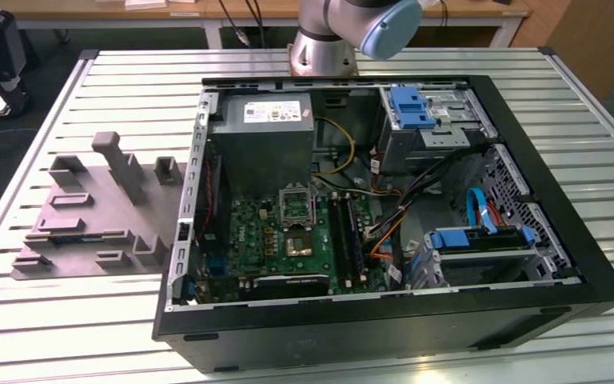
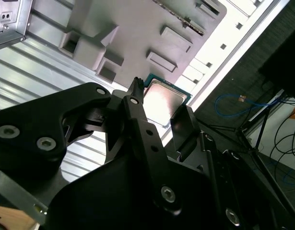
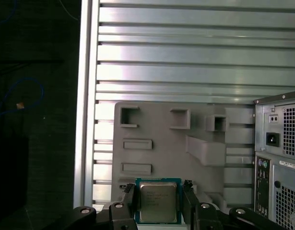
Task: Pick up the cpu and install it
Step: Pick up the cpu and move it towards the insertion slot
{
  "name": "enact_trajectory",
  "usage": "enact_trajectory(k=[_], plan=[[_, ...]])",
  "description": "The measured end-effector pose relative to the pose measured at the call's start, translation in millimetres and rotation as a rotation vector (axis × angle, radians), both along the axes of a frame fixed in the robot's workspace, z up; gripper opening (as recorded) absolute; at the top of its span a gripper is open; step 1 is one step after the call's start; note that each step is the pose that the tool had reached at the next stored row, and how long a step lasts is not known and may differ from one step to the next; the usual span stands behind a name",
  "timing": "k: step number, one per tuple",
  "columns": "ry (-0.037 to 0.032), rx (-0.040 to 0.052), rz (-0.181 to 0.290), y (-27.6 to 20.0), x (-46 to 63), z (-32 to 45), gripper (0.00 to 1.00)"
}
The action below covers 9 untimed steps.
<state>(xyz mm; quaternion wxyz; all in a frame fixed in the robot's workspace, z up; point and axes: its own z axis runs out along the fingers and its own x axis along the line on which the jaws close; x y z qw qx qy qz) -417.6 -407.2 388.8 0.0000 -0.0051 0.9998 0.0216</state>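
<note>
You have the chip (image 3: pixel 158 205) pinched between the two fingers of the claw (image 3: pixel 158 197). In both wrist views a black finger presses on each of two opposite edges, and the silvery top faces the camera. In the first wrist view it sits against the near edge of the grey tray (image 3: pixel 157 120), with the slatted table (image 3: pixel 185 57) beyond and the back of the computer case (image 3: pixel 281 158) at one side. In the second wrist view the black linkage covers one corner of the chip (image 2: pixel 167 99), and the fingers (image 2: pixel 136 91) stand out against the bright table and its edge rail, with the tray's raised blocks beyond their tips. Neither wrist view lets you judge whether the chip is clear of the tray or resting on it. The exterior view gives you the open case (image 1: pixel 392 320) on the table, the tray at the exterior view's left of it, and the metal-framed socket (image 1: pixel 297 206) on the green board just below the grey power box (image 1: pixel 265 136). The arm (image 1: pixel 350 28) rises behind the case and is cut off at the frame's upper edge.
</note>
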Motion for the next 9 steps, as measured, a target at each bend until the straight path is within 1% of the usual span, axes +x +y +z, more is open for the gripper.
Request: enact_trajectory(k=[9], plan=[[0.0,0.0,0.0,0.0,3.3,0.0,0.47]])
